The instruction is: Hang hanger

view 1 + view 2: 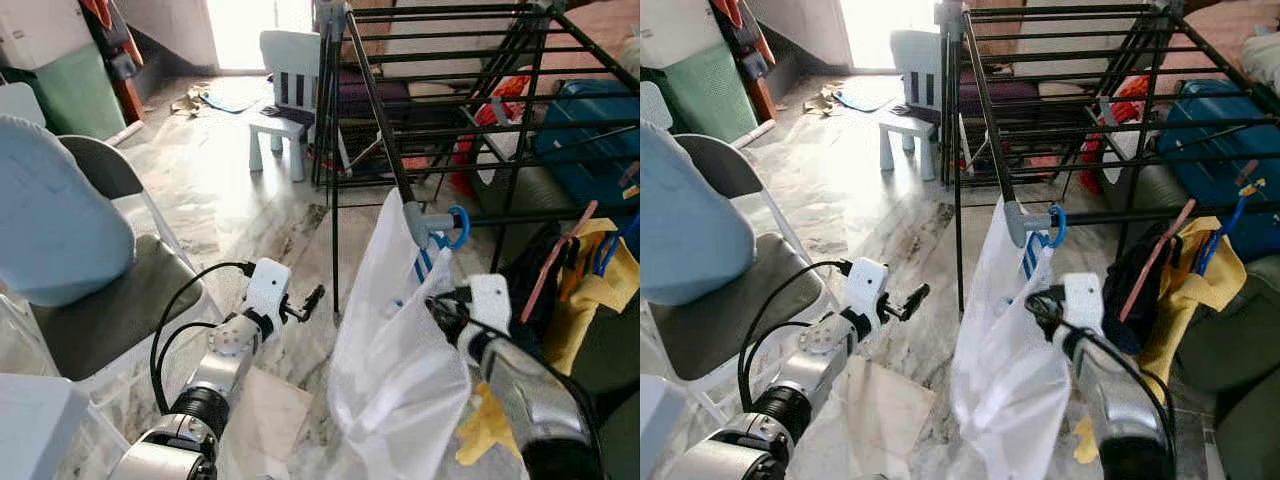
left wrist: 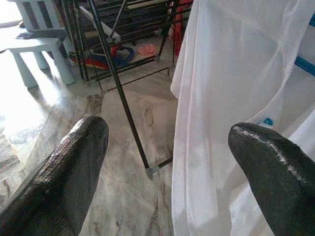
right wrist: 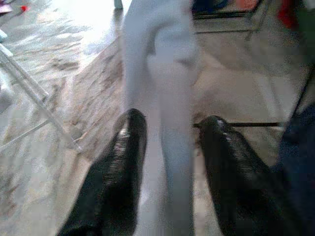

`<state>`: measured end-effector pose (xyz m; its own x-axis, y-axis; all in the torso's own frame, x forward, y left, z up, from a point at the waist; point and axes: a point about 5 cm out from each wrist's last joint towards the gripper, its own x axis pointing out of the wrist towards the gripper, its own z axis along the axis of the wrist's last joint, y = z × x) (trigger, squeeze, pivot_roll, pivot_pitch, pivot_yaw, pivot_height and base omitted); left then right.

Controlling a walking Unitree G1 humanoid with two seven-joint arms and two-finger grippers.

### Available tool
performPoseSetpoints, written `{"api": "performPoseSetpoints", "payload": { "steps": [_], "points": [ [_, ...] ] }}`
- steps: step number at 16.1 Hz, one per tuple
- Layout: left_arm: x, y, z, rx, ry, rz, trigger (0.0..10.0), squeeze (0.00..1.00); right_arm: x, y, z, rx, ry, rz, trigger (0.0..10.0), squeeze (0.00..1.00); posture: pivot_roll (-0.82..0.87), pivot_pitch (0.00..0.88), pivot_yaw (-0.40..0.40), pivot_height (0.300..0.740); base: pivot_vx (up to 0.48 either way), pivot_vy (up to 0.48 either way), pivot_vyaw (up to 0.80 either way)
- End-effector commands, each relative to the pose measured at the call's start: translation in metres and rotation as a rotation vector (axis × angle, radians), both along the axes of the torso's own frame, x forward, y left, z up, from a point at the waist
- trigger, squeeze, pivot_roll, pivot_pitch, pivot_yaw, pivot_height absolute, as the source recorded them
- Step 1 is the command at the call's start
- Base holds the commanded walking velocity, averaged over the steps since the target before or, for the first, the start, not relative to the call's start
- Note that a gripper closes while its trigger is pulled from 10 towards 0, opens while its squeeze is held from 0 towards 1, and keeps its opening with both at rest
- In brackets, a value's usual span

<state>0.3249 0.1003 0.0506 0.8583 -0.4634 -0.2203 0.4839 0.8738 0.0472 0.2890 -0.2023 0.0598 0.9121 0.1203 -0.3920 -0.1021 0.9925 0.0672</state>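
The blue hanger (image 1: 447, 236) hooks over a rail of the black drying rack (image 1: 447, 95), with a white garment (image 1: 395, 350) draped below it. The right pincer (image 1: 441, 303) sits against the cloth, fingers (image 3: 119, 172) parted around a fold. The left pincer (image 1: 306, 303) hovers beside, wide open and empty, above the marble floor (image 1: 225, 200).

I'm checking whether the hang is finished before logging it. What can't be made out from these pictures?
- Blue hanger: its hook curls at the drying rack rail; the white garment hides its body.
- Right gripper: the right wrist view is blurred, so grip on the cloth is uncertain.
- Left gripper: open, holding nothing.
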Motion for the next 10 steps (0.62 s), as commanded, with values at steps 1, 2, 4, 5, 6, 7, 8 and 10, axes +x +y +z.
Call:
{"api": "performPoseSetpoints", "payload": {
  "steps": [1, 2, 4, 5, 6, 7, 8, 10],
  "points": [
    [0.003, -0.003, 0.004, 0.01, -0.007, -0.025, 10.0, 0.0, -0.003, 0.004, 0.007, -0.01, -0.036, -0.008, 10.0, 1.0, -0.05, 0.0, 0.049, 0.74, 0.0, 0.0, 0.0],
    [0.003, -0.005, 0.005, 0.004, -0.002, -0.038, 10.0, 0.0, -0.011, 0.005, 0.009, -0.015, -0.054, -0.023, 10.0, 1.0, -0.07, 0.0, 0.055, 0.74, 0.0, 0.0, 0.0],
    [0.004, -0.01, 0.006, -0.005, 0.0, -0.057, 10.0, 0.0, -0.025, 0.006, 0.014, -0.037, -0.072, -0.049, 10.0, 1.0, -0.08, 0.0, 0.062, 0.74, 0.0, 0.0, 0.0],
    [0.004, -0.013, 0.007, -0.007, 0.002, -0.066, 10.0, 0.0, -0.031, 0.007, 0.017, -0.061, -0.083, -0.059, 10.0, 1.0, -0.09, 0.0, 0.066, 0.74, 0.0, 0.0, 0.0],
    [0.005, -0.014, 0.008, -0.011, 0.003, -0.071, 10.0, 0.0, -0.036, 0.007, 0.017, -0.081, -0.081, -0.071, 10.0, 1.0, -0.09, 0.0, 0.069, 0.74, 0.0, 0.0, 0.0],
    [0.005, -0.015, 0.008, -0.012, 0.004, -0.073, 10.0, 0.0, -0.038, 0.007, 0.017, -0.077, -0.085, -0.092, 10.0, 1.0, -0.09, 0.0, 0.071, 0.74, 0.0, 0.0, 0.0],
    [0.005, -0.015, 0.008, -0.016, 0.006, -0.075, 10.0, 0.0, -0.041, 0.008, 0.018, -0.076, -0.089, -0.111, 10.0, 1.0, -0.09, 0.0, 0.073, 0.74, 0.0, 0.0, 0.0],
    [0.006, -0.016, 0.01, -0.031, 0.004, -0.073, 10.0, 0.0, -0.046, 0.008, 0.018, -0.078, -0.095, -0.151, 10.0, 1.0, -0.09, 0.0, 0.073, 0.74, 0.0, 0.0, 0.0]
  ]
}}
